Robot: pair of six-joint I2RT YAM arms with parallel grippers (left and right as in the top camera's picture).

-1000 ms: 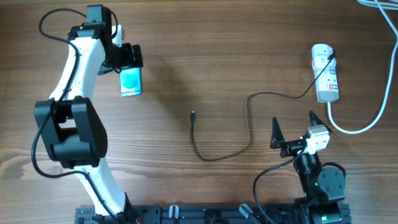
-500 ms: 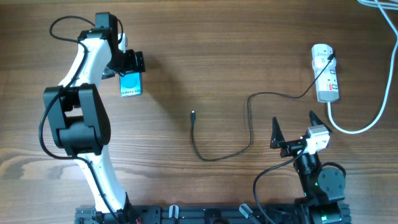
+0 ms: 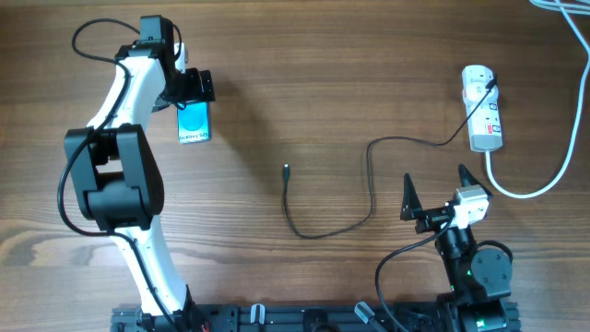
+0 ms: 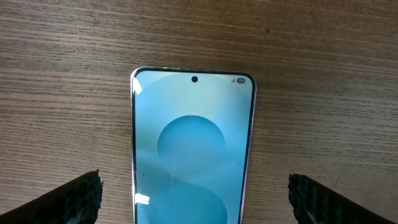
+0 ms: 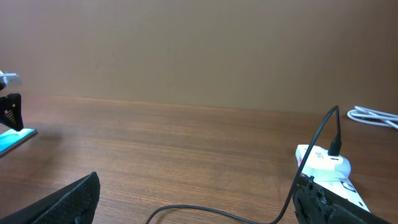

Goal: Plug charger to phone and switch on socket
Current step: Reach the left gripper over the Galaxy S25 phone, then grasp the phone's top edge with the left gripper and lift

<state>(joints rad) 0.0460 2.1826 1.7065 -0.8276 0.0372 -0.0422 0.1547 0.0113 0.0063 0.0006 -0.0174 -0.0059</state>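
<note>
The phone (image 3: 194,123) lies flat at the table's upper left, turquoise screen up; it fills the left wrist view (image 4: 193,149). My left gripper (image 3: 192,89) is open just above the phone's far end, fingers (image 4: 194,198) apart on either side and not touching it. The charger cable (image 3: 370,175) loops across the middle, its plug tip (image 3: 287,169) free on the wood. The cable also shows in the right wrist view (image 5: 249,216). The socket (image 3: 482,121) lies at the upper right, and in the right wrist view (image 5: 323,163). My right gripper (image 3: 433,189) is open and empty at the front right.
A thick white cord (image 3: 544,184) runs from the socket round the right edge of the table and shows in the right wrist view (image 5: 376,116). The left arm (image 3: 111,157) stretches along the table's left side.
The left arm swung its elbow and the gripper shifted slightly over the phone's far end a second ago; since half a second ago the gripper has moved down toward the phone. The right arm is still.
</note>
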